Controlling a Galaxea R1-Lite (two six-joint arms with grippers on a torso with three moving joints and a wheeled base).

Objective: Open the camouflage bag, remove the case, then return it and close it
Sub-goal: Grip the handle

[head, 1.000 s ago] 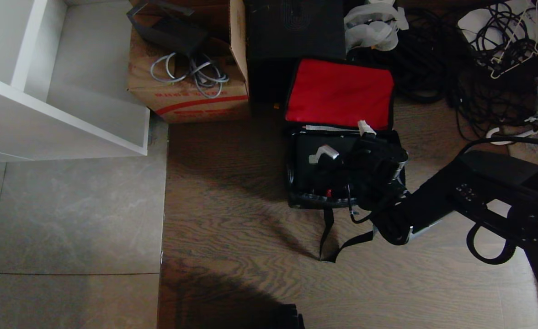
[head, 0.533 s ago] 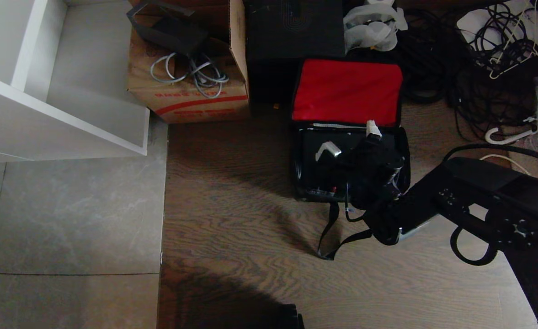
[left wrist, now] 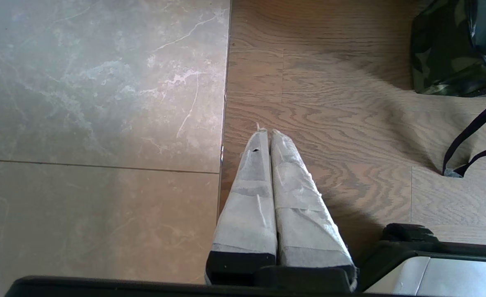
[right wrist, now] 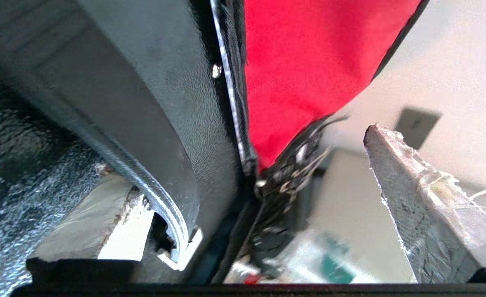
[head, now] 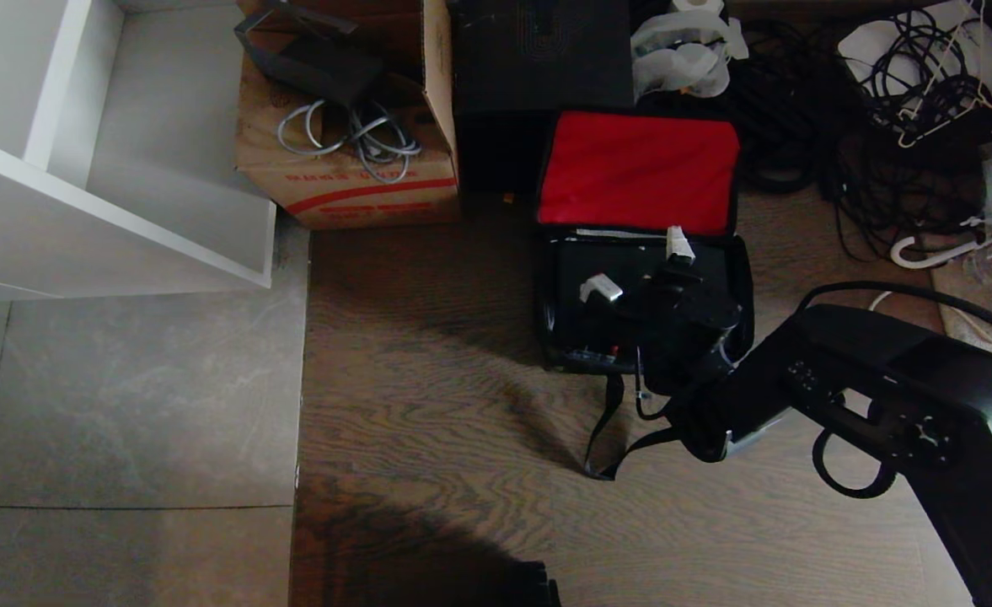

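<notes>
Fingers (head: pixel 679 245) of the right gripper (head: pixel 640 268) are spread wide above the open camouflage bag (head: pixel 736 278), one tip over the case (head: pixel 584 324) and the other at the bag's rear edge; nothing is gripped. The case sits inside the bag, which stands on the wood floor (head: pixel 428 405) with its red lid (head: pixel 639 173) folded back. The left gripper (left wrist: pixel 267 144) hangs above the floor, fingers pressed together and empty. A black strap (head: pixel 603 438) trails forward from the bag.
</notes>
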